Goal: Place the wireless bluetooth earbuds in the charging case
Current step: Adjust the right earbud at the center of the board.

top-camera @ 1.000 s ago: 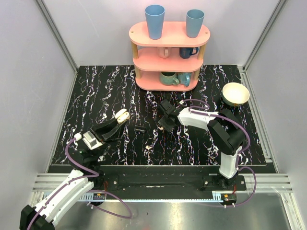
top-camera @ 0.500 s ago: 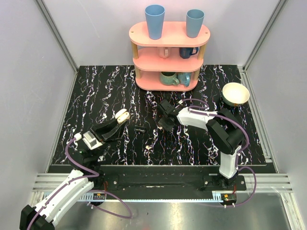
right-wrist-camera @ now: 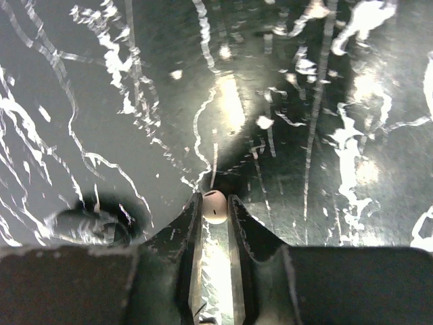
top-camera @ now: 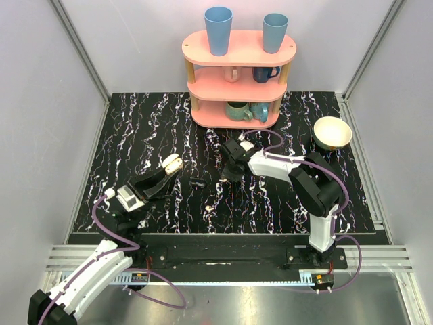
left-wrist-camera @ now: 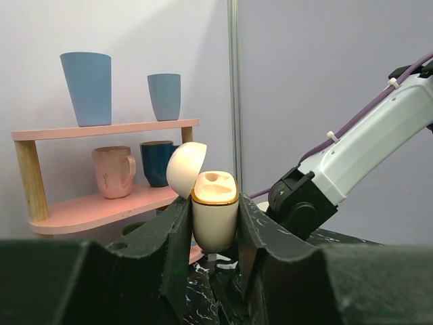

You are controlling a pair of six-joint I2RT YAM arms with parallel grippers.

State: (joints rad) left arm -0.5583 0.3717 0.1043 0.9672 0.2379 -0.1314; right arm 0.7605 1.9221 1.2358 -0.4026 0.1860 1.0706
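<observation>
Observed: the left hand (left-wrist-camera: pixel 214 206) was closed on the charging case (left-wrist-camera: pixel 215 217), holding it upright clear of the table (top-camera: pixel 135 128); lid (left-wrist-camera: pixel 185 169) hinged open; the 1 socket (left-wrist-camera: pixel 215 177) visible on top looked empty. The right hand (right-wrist-camera: pixel 215 217) pinched 1 earbud (right-wrist-camera: pixel 214 206) between its fingertips, low over the table and well apart from the case, to its right in the top view. Second earbud lay on the table, to the left of the right gripper in the top view. Judgement: pick done for 1 of 2 earbuds; carry to the case and seating not yet done; 0 confirmed inserted.
</observation>
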